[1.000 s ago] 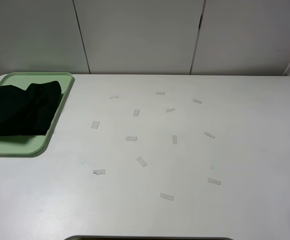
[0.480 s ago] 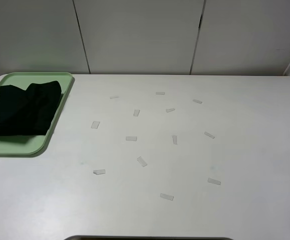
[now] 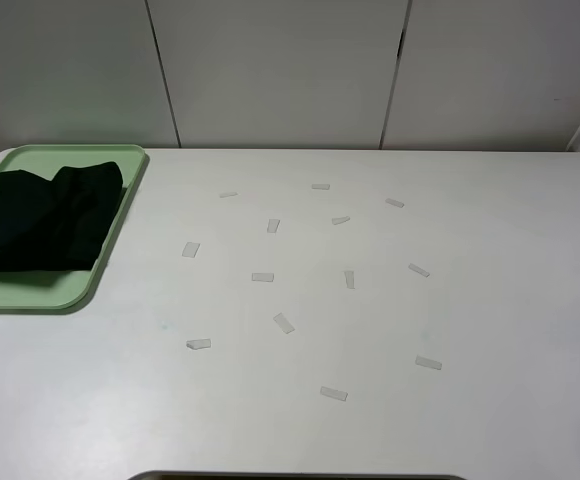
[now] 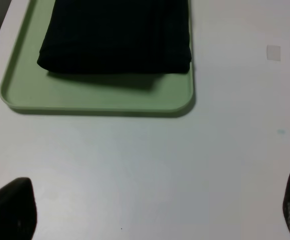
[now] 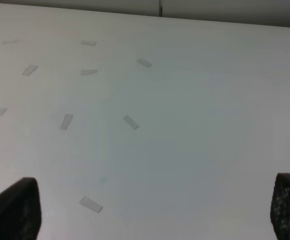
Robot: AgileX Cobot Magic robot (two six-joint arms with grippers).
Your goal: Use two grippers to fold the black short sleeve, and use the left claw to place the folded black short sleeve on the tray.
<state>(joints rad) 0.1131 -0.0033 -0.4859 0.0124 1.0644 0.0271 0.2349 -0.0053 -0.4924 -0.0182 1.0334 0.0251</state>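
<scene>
The black short sleeve (image 3: pixel 42 218) lies folded on the pale green tray (image 3: pixel 40 292) at the table's far left; no lettering shows. In the left wrist view the folded black short sleeve (image 4: pixel 116 36) rests in the tray (image 4: pixel 100 97), well away from the left claw (image 4: pixel 152 212), whose fingertips (image 4: pixel 12 207) stand wide apart with only bare table between them. The right gripper (image 5: pixel 155 207) is open too, its fingertips (image 5: pixel 15 207) wide apart over bare table. Neither arm appears in the exterior high view.
Several small pale paper scraps (image 3: pixel 284 322) are scattered over the middle of the white table (image 3: pixel 490 300). Grey wall panels (image 3: pixel 280 70) stand behind the far edge. A dark edge (image 3: pixel 300 476) runs along the table's near side.
</scene>
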